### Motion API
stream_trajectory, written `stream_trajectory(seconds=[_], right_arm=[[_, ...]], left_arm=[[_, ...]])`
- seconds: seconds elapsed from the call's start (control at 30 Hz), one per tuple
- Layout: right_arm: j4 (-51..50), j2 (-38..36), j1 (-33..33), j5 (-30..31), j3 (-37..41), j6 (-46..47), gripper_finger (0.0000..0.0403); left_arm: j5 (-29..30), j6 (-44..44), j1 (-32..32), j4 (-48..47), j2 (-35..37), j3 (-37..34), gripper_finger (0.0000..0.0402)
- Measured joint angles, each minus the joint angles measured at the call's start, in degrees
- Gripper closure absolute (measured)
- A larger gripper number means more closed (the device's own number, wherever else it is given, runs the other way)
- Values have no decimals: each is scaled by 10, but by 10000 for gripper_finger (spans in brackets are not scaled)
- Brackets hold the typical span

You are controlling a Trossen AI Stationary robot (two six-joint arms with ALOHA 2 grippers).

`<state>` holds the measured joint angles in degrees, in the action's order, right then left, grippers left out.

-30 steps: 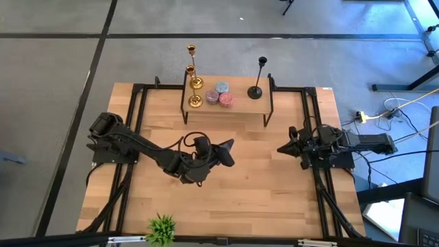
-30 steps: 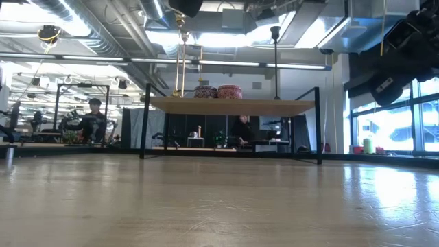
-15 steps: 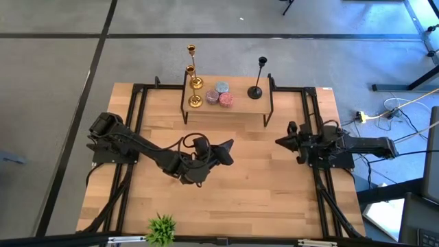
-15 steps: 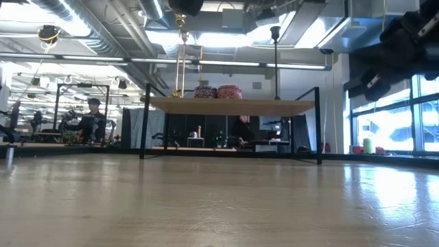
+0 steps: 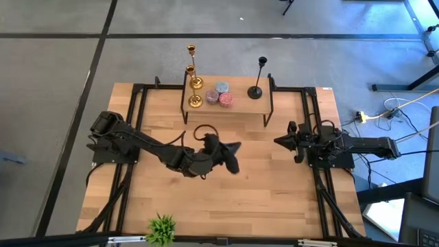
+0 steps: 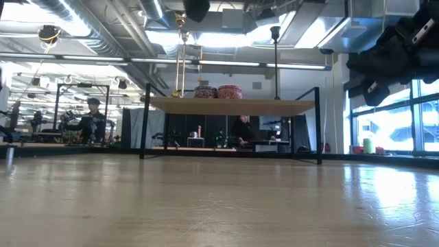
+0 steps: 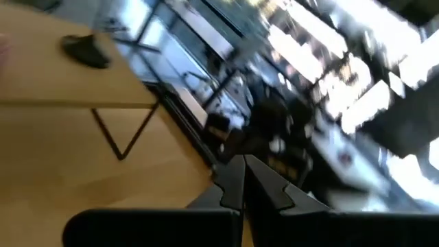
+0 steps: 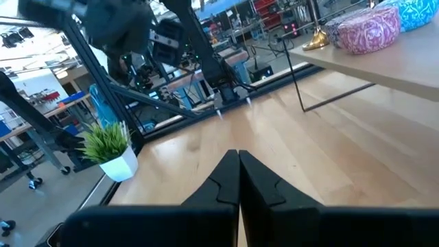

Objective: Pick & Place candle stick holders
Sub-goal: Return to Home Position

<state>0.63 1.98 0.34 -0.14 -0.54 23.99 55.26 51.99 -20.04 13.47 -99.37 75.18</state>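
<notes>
Two gold candle stick holders (image 5: 195, 84) stand upright on their round bases at the left end of a raised wooden shelf (image 5: 240, 108) at the table's far side. A black one (image 5: 256, 90) stands at the shelf's right end; its base (image 7: 86, 49) also shows in the left wrist view. My left gripper (image 5: 238, 146) hovers shut over the table's middle, in front of the shelf, holding nothing. My right gripper (image 5: 278, 142) is shut and empty at the table's right, pointing toward the table's left edge. Both wrist views show shut fingers, left (image 7: 243, 165) and right (image 8: 238, 156).
Three small round tins (image 5: 221, 95) sit between the holders on the shelf. The shelf stands on thin black legs (image 6: 145, 120) with open room beneath. A small potted plant (image 5: 162, 228) stands at the table's near edge. Black rails (image 5: 130, 137) run along both sides.
My left gripper has rolled about its own line and swung slightly toward the table's right edge, staying shut. My right gripper has tipped a little while staying in place near the right side, still shut. The holders have not moved.
</notes>
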Motion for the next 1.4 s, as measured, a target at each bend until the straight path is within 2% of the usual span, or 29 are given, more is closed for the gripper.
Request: stream_trajectory(seconds=[0.1,0.4,0.53,0.7,0.9,1.0,1.17,1.4], right_arm=[[0,0,0,0,0,0,403],[0,0,0,0,0,0,403],[0,0,0,1,0,0,403],[0,0,0,1,0,0,403],[0,0,0,1,0,0,403],[0,0,0,1,0,0,403],[0,0,0,1,0,0,402],[0,0,0,1,0,0,402]], left_arm=[[-79,-118,5,0,0,0,398],[-242,-193,37,1,1,-11,400],[-285,-222,47,30,6,-64,400],[-357,-244,56,152,42,-180,400],[-390,-272,55,296,192,-382,400],[-417,-301,55,317,288,-463,400],[-456,-333,55,248,430,-531,400],[-460,-368,55,96,564,-545,400]])
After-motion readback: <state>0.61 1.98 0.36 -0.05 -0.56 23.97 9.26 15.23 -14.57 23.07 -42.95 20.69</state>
